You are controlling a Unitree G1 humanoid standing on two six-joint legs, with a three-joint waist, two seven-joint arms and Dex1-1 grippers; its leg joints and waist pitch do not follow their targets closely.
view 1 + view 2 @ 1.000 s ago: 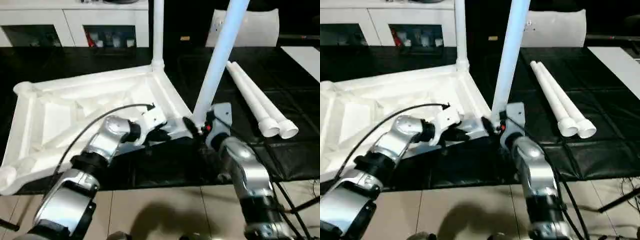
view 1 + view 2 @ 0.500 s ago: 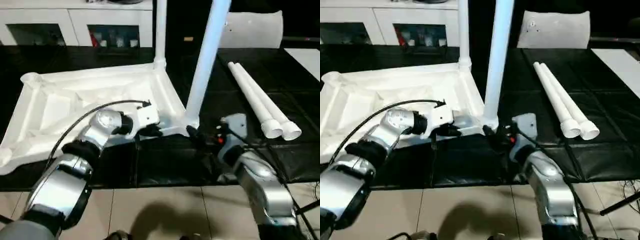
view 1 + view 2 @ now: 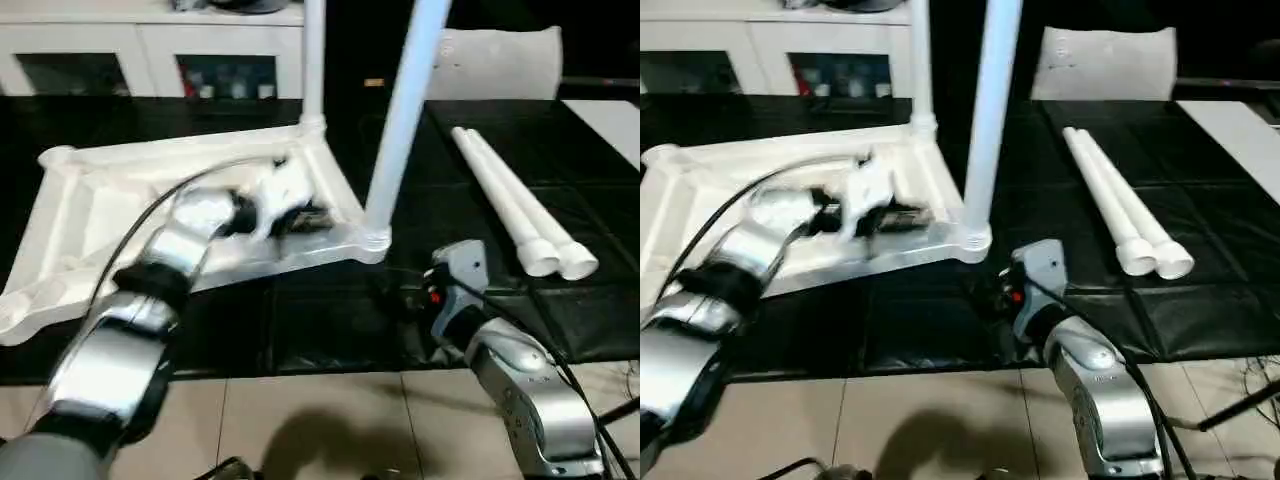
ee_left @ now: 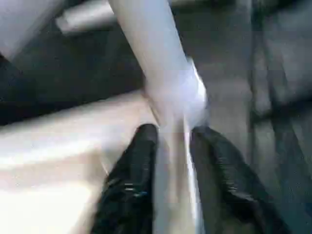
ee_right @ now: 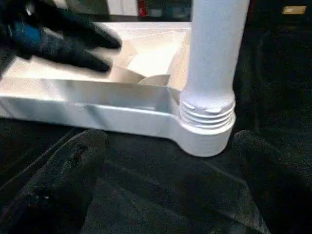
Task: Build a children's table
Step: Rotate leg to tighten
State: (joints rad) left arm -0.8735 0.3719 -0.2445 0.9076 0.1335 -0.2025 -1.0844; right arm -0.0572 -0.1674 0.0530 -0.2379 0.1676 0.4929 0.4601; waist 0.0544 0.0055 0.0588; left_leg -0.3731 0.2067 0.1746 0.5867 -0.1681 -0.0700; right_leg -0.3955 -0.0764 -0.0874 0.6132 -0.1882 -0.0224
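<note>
The white tabletop (image 3: pixel 90 210) lies upside down on the black mat. Two legs stand upright in its sockets, one at the far corner (image 3: pixel 312 60) and one at the near right corner (image 3: pixel 400 110). Two loose legs (image 3: pixel 505 195) lie side by side to the right. My left gripper (image 3: pixel 305 215) hovers over the tabletop's near right rim, its fingers (image 4: pixel 129 185) apart on either side of that rim. My right gripper (image 5: pixel 165 195) stands wide open, a little short of the near leg's threaded base (image 5: pixel 207 114), touching nothing.
A white chair back stands at the back right and white cabinets (image 3: pixel 150 45) line the back left. The black mat's front edge (image 3: pixel 300 365) meets the tiled floor close to me. A black cable (image 3: pixel 140 225) loops over my left forearm.
My left gripper has lifted off the near rim, moved further over the tabletop and parted its fingers. My right gripper has drawn back from the near leg, which stands by itself.
</note>
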